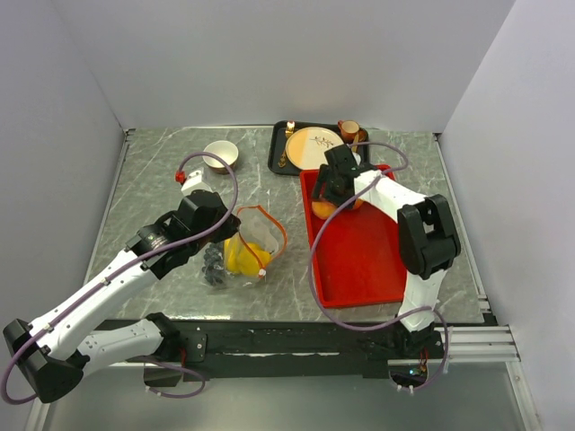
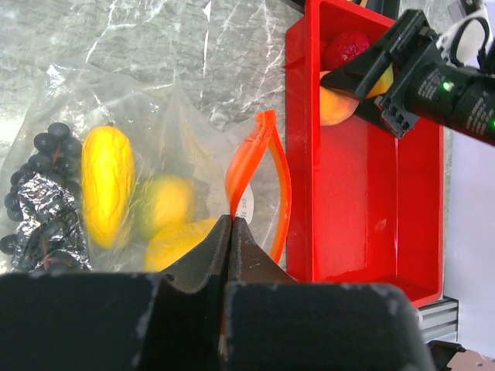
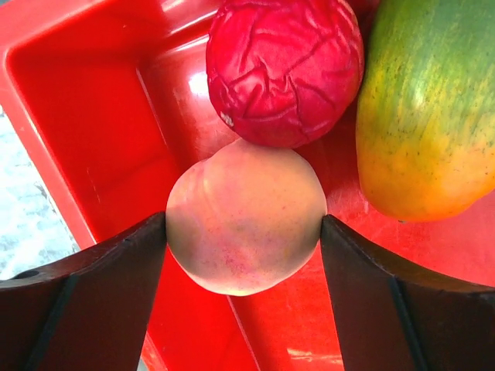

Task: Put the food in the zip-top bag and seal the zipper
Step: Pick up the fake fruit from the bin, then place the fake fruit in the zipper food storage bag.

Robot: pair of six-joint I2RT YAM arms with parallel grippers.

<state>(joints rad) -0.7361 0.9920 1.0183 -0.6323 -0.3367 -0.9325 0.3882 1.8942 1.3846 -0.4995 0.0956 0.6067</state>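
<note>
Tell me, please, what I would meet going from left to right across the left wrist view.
A dark plastic grape bunch → oblong yellow toy fruit → round yellow-green toy fruit → thin orange-red zipper strip → left wall of the red rectangular plastic tray → pale orange toy peach.

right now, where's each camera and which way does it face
Top external: above, behind the bases, looking down on the table; left arm and right arm show.
Left wrist: on its arm, faces past the left gripper, shut on the zipper, toward the red tray.
Right wrist: on its arm, looks down into the tray; the right gripper holds the peach.
Both wrist views share the tray and peach.
</note>
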